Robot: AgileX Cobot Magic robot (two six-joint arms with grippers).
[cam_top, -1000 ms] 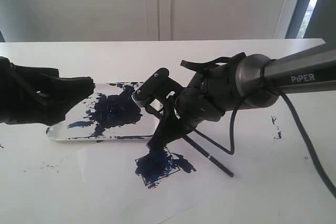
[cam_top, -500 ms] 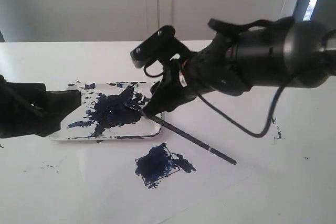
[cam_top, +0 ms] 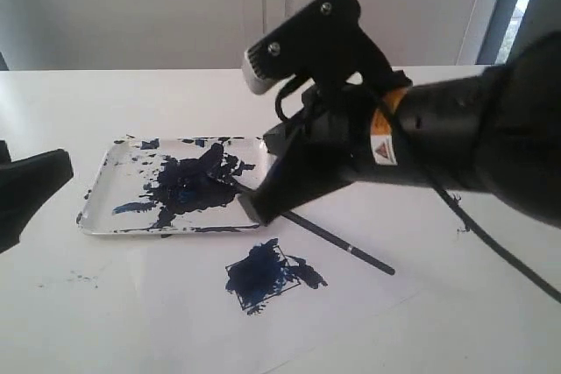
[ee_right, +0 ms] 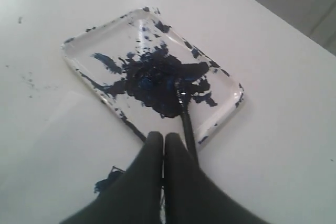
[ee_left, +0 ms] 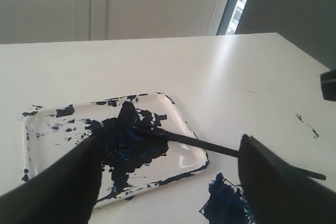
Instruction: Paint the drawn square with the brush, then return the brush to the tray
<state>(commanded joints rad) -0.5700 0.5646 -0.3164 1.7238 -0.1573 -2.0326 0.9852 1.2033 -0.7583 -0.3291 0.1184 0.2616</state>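
The brush point(cam_top: 337, 243) lies free, its dark tip in the paint of the tray point(cam_top: 98, 203) and its handle slanting over the tray's near right edge onto the table. The drawn square point(cam_top: 263, 273) sits in front of the tray, smeared dark blue. My right gripper point(cam_top: 250, 208) hangs above the tray's right end, shut and empty. In the right wrist view its fingers point(ee_right: 163, 137) are pressed together beside the brush point(ee_right: 185, 116). My left gripper point(ee_left: 168, 145) is open and empty, looking over the tray point(ee_left: 184, 156), brush point(ee_left: 194, 141) and square point(ee_left: 223, 208).
Small paint specks mark the white table at the right point(cam_top: 460, 216) and front left point(cam_top: 79, 279). A wall and a window frame point(cam_top: 495, 6) stand behind the table's far edge. The left arm point(cam_top: 31, 186) is low at the left edge.
My right gripper let the brush go at the tray and rose toward the camera. The left gripper stayed where it was.
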